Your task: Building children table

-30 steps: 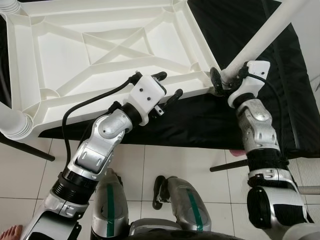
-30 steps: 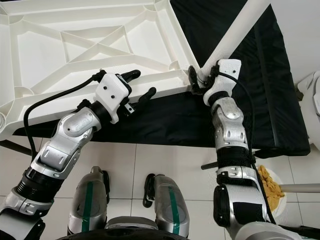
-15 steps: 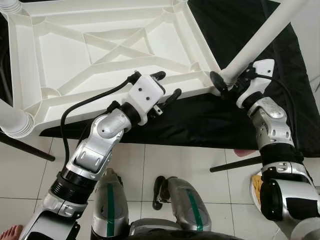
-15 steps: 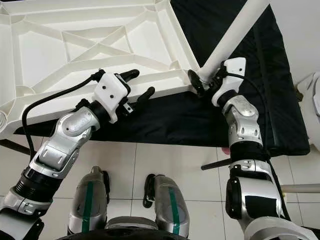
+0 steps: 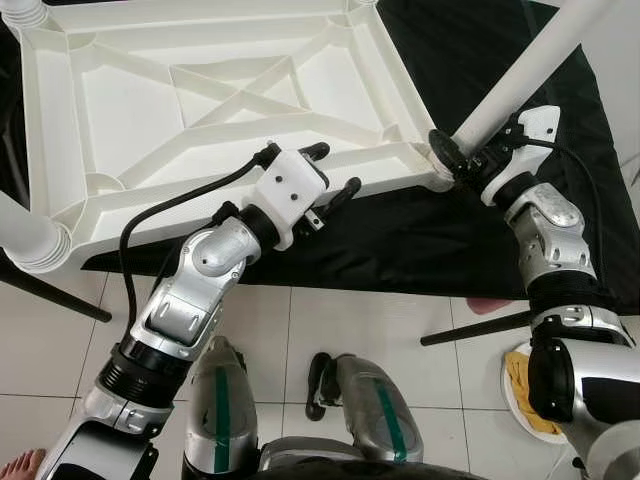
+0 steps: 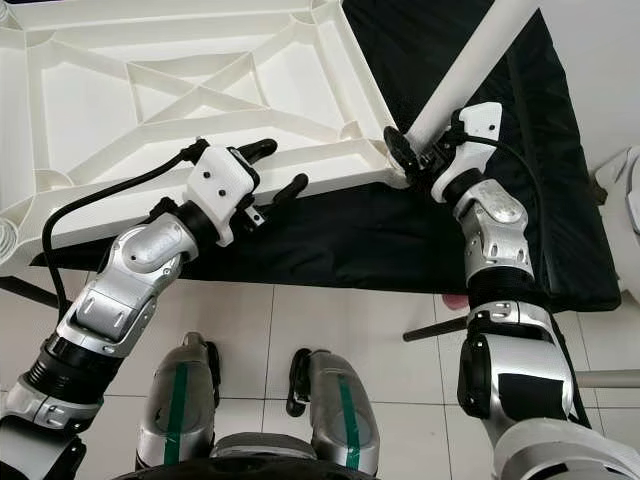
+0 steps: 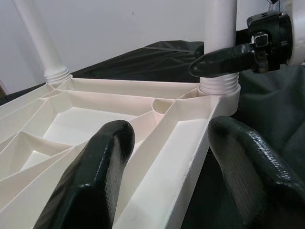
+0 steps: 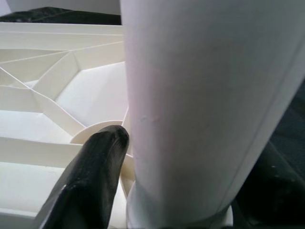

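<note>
Tabletop [image 5: 200, 100], white plastic and turned upside down, is lying on a black cloth [image 5: 520, 200] with its ribbed underside facing up toward the head camera. Raised ribs are crossing the underside in an X and running out to round sockets at the corners.

The left gripper [image 5: 333, 172] is reaching forward from a bent silver arm, its white wrist block angled up toward the tabletop's near edge. Its two black fingers [image 7: 90, 191] are standing apart and straddling that near rim, one over the ribbed inside and one outside over the cloth; whether they are pressing on the plastic cannot be told.

The right gripper [image 5: 462, 158] is reaching up and inward from the right arm to the near right corner of the tabletop. There its fingers are standing open around the base of a white table leg [image 5: 520, 85], a smooth round tube sitting in the corner socket and rising steeply away from the tabletop. In the right wrist view one black finger [image 8: 90, 181] is standing slightly apart from the tube just above the socket collar.

Another white leg [image 5: 28, 240] is standing at the near left corner, and a far one [image 7: 40, 40] is appearing in the left wrist view. White floor tiles [image 5: 350, 320] are lying below the cloth, with the robot's own legs [image 5: 370, 410] at the bottom.
</note>
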Tool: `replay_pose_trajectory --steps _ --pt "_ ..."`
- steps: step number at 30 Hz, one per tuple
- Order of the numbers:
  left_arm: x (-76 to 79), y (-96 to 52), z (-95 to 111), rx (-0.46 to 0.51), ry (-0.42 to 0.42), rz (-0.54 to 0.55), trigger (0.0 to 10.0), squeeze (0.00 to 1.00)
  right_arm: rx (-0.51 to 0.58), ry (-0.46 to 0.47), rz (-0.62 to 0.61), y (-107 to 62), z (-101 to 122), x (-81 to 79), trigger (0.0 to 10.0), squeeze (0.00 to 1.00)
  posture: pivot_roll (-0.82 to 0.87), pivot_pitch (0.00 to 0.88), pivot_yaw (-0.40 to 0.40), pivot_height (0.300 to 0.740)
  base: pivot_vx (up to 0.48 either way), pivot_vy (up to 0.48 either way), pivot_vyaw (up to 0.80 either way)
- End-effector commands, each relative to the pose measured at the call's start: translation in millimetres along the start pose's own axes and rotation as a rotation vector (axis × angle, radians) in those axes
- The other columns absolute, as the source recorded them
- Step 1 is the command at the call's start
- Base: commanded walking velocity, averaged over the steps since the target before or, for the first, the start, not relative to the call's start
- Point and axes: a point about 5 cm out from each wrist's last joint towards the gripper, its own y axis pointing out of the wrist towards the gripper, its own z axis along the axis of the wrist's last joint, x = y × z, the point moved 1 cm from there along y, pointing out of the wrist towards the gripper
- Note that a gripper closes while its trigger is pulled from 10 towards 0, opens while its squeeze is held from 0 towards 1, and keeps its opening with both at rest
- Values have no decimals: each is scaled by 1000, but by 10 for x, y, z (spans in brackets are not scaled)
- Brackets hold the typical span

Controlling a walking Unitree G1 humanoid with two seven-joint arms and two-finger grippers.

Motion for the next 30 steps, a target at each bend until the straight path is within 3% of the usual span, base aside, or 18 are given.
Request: replay_pose_trajectory --steps 1,12,30 --pt "33 9 24 6 11 -56 10000 0 7 18 -7 -20 -16 22 0 0 118 43 -95 740 0 0 0" --pt "17 4 25 4 10 -51 10000 0 12 33 12 -69 -88 9 0 0 113 58 -94 740 0 0 0" --pt "44 -2 25 2 2 -52 10000 0 39 91 -147 -61 -156 2 0 0 113 72 -104 740 0 0 0"
